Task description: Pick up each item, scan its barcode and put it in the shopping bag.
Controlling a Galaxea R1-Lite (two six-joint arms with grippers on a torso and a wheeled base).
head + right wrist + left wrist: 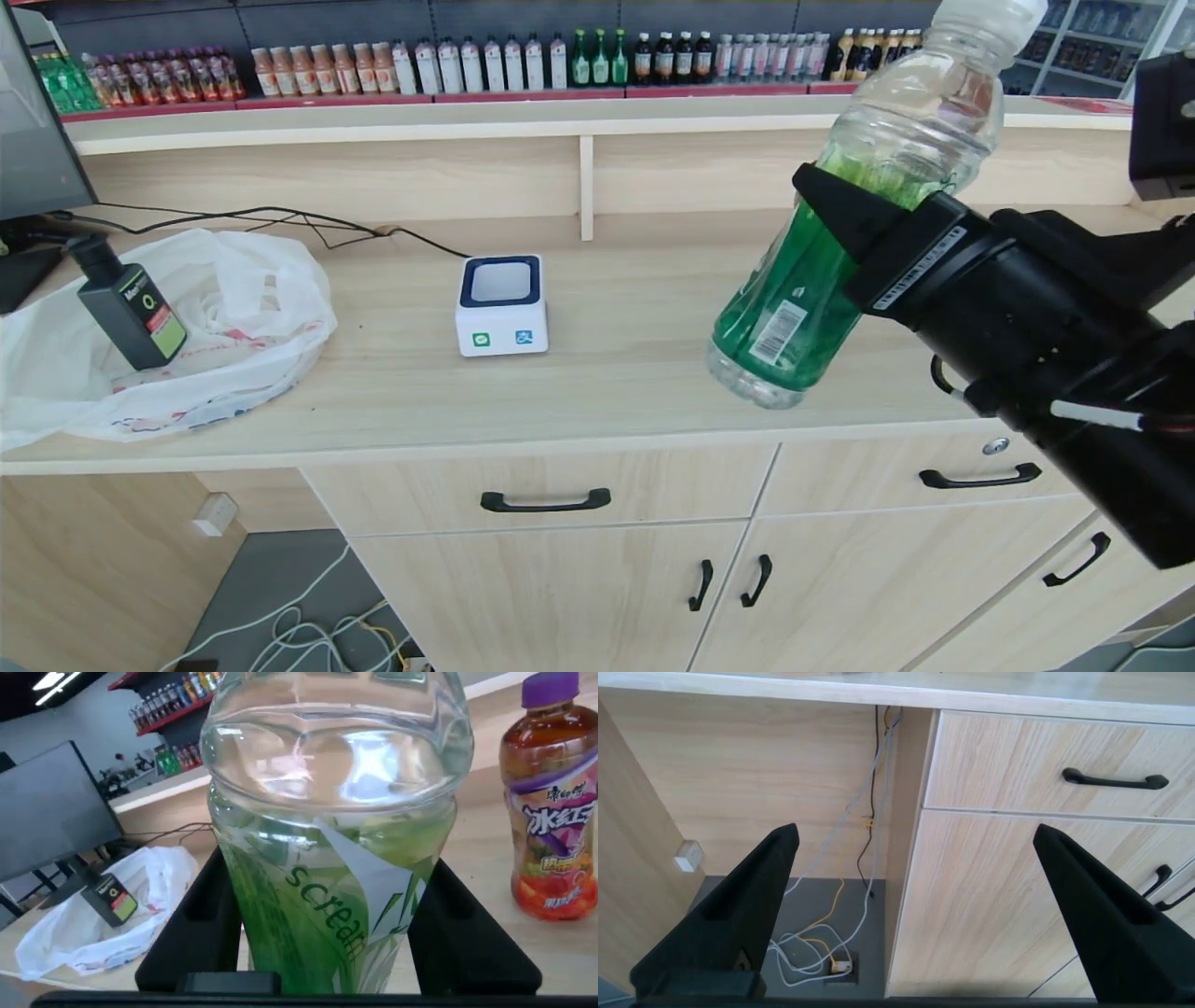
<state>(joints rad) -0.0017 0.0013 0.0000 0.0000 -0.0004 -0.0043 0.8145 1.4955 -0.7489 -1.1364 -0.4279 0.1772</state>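
My right gripper (pixel 864 229) is shut on a clear bottle with a green label (pixel 794 299), held tilted in the air above the right part of the counter, cap up and to the right. Its barcode (pixel 777 332) faces the front. In the right wrist view the bottle (pixel 336 849) sits between my gripper's (pixel 332 947) black fingers. The white cube scanner (pixel 502 304) stands mid-counter, left of the bottle. A white shopping bag (pixel 243 308) lies open at the left with a dark bottle (pixel 128 303) in it. My left gripper (pixel 915 835) hangs open and empty above counter height, facing the cabinet.
A purple-capped drink bottle (pixel 553 812) stands on the counter near the right arm. A monitor (pixel 37 112) and cables (pixel 280 219) are at the back left. Drawers with black handles (pixel 546 502) run under the counter. A raised ledge (pixel 579 121) lines the back.
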